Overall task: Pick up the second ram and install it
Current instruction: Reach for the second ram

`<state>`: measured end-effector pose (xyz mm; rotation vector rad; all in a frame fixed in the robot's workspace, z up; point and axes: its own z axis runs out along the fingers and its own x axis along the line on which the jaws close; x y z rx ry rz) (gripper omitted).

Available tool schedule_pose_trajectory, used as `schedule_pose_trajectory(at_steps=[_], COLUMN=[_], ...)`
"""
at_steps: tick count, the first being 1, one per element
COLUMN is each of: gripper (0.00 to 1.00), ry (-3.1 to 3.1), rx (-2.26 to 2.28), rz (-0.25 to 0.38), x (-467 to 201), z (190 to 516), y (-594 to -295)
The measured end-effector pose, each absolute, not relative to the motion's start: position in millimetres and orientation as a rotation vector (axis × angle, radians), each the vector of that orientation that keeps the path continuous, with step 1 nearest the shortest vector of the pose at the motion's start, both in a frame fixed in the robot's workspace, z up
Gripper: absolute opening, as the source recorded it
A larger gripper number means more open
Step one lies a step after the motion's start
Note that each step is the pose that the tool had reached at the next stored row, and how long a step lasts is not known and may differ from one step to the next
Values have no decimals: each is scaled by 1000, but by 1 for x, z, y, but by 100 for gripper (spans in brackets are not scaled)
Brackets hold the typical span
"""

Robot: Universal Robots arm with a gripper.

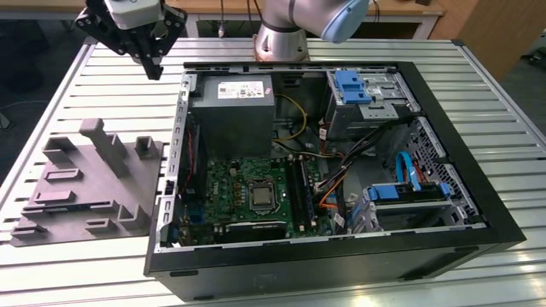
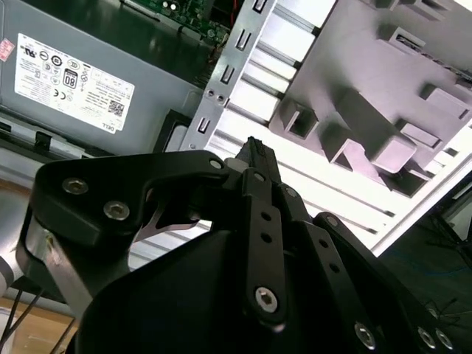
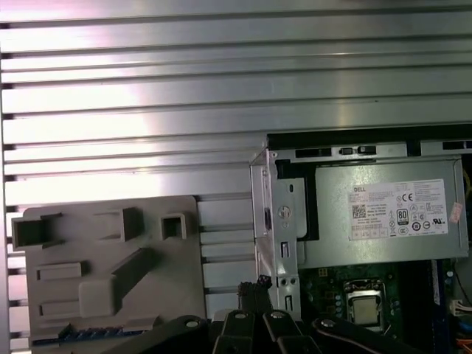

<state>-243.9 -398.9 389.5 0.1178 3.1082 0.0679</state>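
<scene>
The second ram (image 3: 96,333) is a thin blue stick lying along one edge of the grey moulded tray (image 3: 88,284). In the exterior view it shows as a dark bluish strip (image 1: 70,206) low on the tray (image 1: 94,173). My black gripper (image 1: 155,69) hangs high over the slatted table beyond the tray, near the case's rear corner. Its fingers meet at a point (image 2: 254,147) and hold nothing. In the first wrist view the fingertips (image 3: 254,289) stand between the tray and the case wall. The green board (image 1: 247,185) with its long black slot strips (image 1: 298,185) lies inside the case.
The open black computer case (image 1: 477,192) fills the exterior view's middle and right. Inside are the grey power box (image 1: 232,115), blue drive brackets (image 1: 351,86) and loose cables (image 1: 341,160). The arm's base (image 1: 282,45) stands behind the case. Bare slatted table (image 1: 111,102) lies under the gripper.
</scene>
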Motion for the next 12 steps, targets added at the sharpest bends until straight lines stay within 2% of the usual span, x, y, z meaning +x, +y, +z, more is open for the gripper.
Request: schedule_pose_trajectory(at_steps=[12], gripper=[10], ry=[3108], rx=[118], rz=[68], x=[-267], z=[389], y=[-399])
